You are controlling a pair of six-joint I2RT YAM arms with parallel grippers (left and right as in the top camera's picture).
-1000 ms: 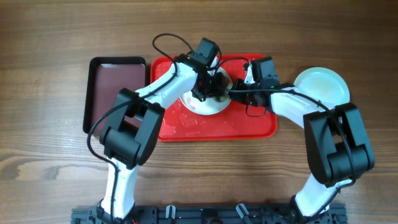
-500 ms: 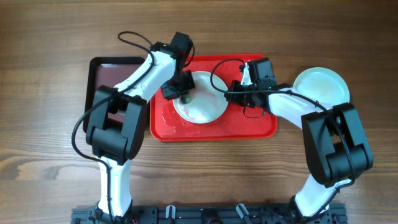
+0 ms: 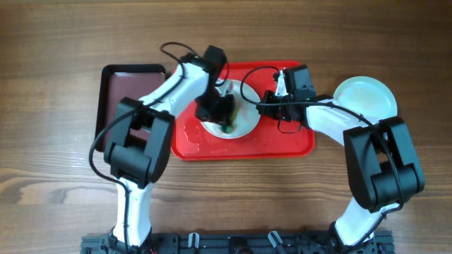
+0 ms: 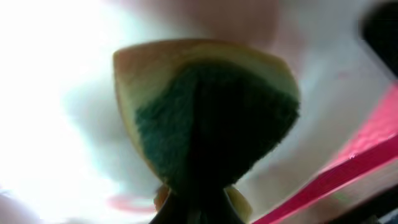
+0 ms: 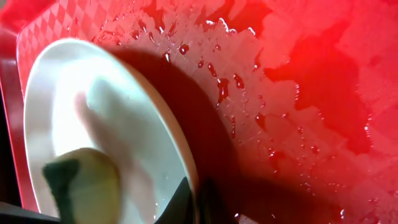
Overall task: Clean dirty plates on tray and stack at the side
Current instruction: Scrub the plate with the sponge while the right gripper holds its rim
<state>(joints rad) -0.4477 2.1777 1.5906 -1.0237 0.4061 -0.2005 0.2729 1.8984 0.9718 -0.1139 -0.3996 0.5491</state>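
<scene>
A white plate (image 3: 240, 121) lies on the wet red tray (image 3: 282, 141). My left gripper (image 3: 224, 111) is shut on a yellow and green sponge (image 4: 205, 118) and presses it on the plate's middle. My right gripper (image 3: 260, 104) is shut on the plate's right rim (image 5: 180, 155) and holds it tilted. In the right wrist view the sponge (image 5: 84, 180) rests on the plate's face. A white plate (image 3: 364, 99) sits on the table to the right of the tray. A third plate is out of view.
A dark maroon tray (image 3: 116, 106) with a black rim lies left of the red tray. Water drops and puddles (image 5: 249, 81) cover the red tray's floor. Both arms cross over the tray.
My left gripper with the sponge swept from the plate's right side to its left edge, then back right onto its middle. The right gripper has kept hold of the rim.
</scene>
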